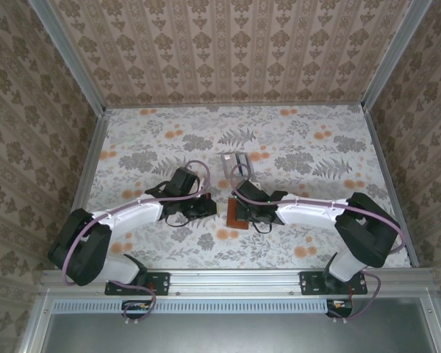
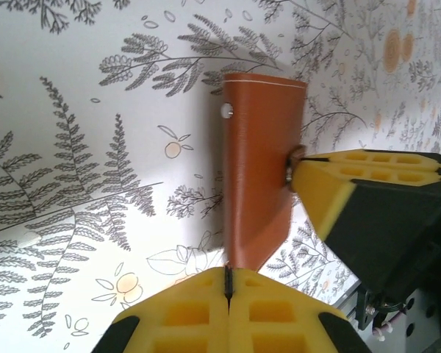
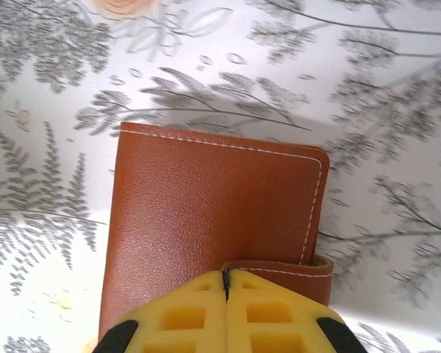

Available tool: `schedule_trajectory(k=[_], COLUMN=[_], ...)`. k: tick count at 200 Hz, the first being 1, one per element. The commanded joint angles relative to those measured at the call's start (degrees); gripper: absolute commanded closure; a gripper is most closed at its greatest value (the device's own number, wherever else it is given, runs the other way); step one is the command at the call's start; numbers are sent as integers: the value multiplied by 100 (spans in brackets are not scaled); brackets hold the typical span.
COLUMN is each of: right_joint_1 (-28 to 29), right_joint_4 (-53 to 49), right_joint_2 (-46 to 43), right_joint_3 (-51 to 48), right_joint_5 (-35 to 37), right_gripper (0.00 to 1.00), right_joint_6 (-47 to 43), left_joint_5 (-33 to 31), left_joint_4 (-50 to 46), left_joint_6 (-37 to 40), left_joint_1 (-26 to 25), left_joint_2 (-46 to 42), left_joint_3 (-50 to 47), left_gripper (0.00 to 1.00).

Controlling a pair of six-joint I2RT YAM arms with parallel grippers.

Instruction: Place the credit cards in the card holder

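The card holder, a reddish-brown leather wallet with white stitching, sits at the middle of the table between both arms. My left gripper is shut on nothing, just left of the card holder, and the cover stands tilted up from the cloth. My right gripper is shut on the end of the closing strap of the card holder. In the left wrist view the right gripper's yellow fingers meet the strap's snap. The credit cards are in the clear tray behind the card holder.
A clear plastic tray stands just behind the card holder. The floral cloth covers the table, with patterned walls on three sides and a metal rail along the near edge.
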Motion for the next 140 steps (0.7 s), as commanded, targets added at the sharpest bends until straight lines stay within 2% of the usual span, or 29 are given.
schedule_trajectory(k=[1, 4, 15, 24, 37, 45, 50, 58, 110, 119, 140], right_joint_1=[-201, -228, -305, -394, -598, -695, -725, -729, -770, -794, -834], right_joint_4=[251, 357, 820, 1225, 1667, 1939, 2125, 2297, 2795, 2790, 2862], right_joint_2=[-281, -306, -380, -408, -400, -398, -399, -391, -426, -412, -404], right_joint_3=[-288, -349, -610, -811, -969, -1045, -1090, -1108, -1114, -1118, -1141], right_joint_5=[-316, -394, -685, -968, -1564, -1896, -2041, -2180, -2547, -2535, -2607], right_gripper=[100, 100, 100, 100, 100, 100, 100, 100, 100, 100, 100], right_joint_6=[29, 12, -25, -39, 67, 137, 141, 85, -72, -102, 18], left_joint_5=[93, 144, 291, 342, 433, 514, 551, 585, 625, 608, 647], left_joint_4=[-33, 62, 378, 531, 709, 957, 1140, 1354, 1563, 1528, 1755], left_joint_6=[161, 145, 109, 104, 18, -110, -167, -218, -260, -222, -363], left_joint_1=[94, 85, 14, -50, -95, -134, -175, -224, -290, -276, -289], left_joint_2=[220, 225, 265, 313, 392, 430, 450, 520, 1132, 1164, 1132], left_joint_3=[-84, -94, -164, -159, -124, -162, -187, -209, -159, -136, -185], left_gripper=[100, 98, 70, 56, 50, 45, 37, 34, 39, 45, 76])
